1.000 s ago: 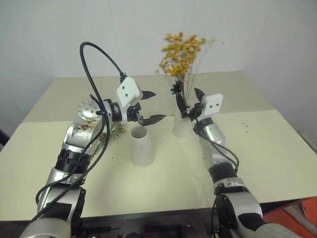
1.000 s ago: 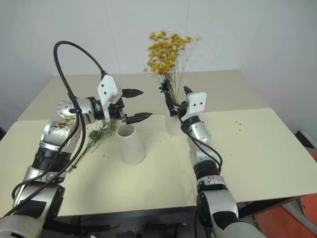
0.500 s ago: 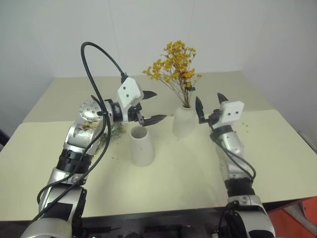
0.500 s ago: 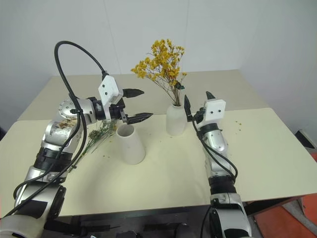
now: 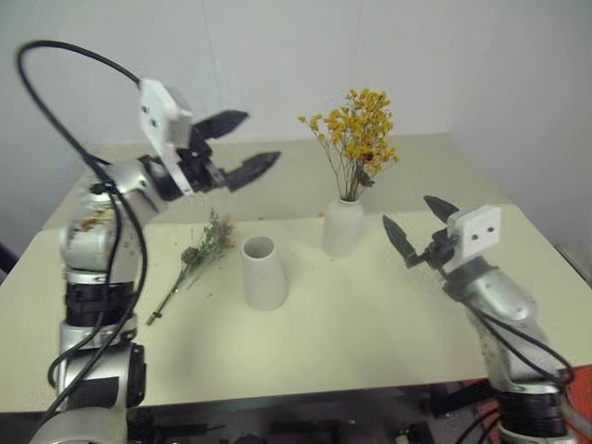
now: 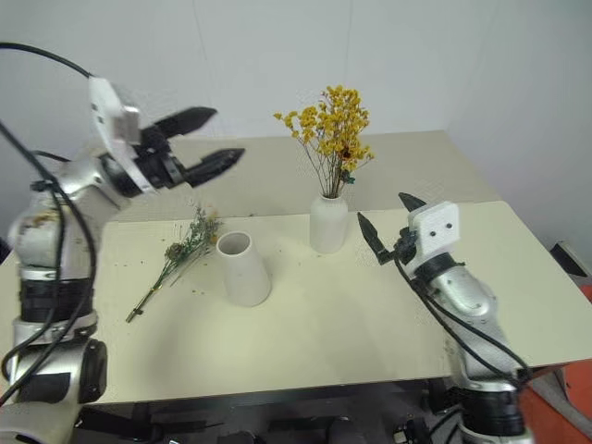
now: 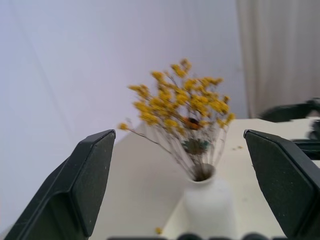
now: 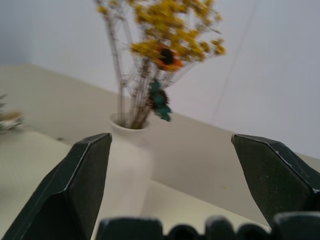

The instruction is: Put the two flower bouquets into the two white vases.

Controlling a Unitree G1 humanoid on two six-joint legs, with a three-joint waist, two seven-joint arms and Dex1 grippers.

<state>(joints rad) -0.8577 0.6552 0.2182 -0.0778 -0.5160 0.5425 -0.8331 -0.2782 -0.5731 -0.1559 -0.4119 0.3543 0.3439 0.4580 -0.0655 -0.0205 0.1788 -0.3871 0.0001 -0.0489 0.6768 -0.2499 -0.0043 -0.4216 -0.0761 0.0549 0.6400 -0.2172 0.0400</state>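
Nearest me, my right gripper (image 6: 388, 228) hangs spread and empty over the table (image 6: 305, 314), right of the bottle vase (image 6: 327, 223). That vase already holds the yellow bouquet (image 6: 329, 129) upright. Left of it stands the cone vase (image 6: 242, 269), mouth up and empty. Just beyond its left side the grey-green bouquet (image 6: 180, 252) lies flat, its long axis slanting from the stem end near me to the plume farther off, close to the cone vase. My left gripper (image 6: 205, 139) hovers high above and behind it, fingers wide apart, holding nothing. I judge the left arm nearer, and it must come down. Nothing stands between.
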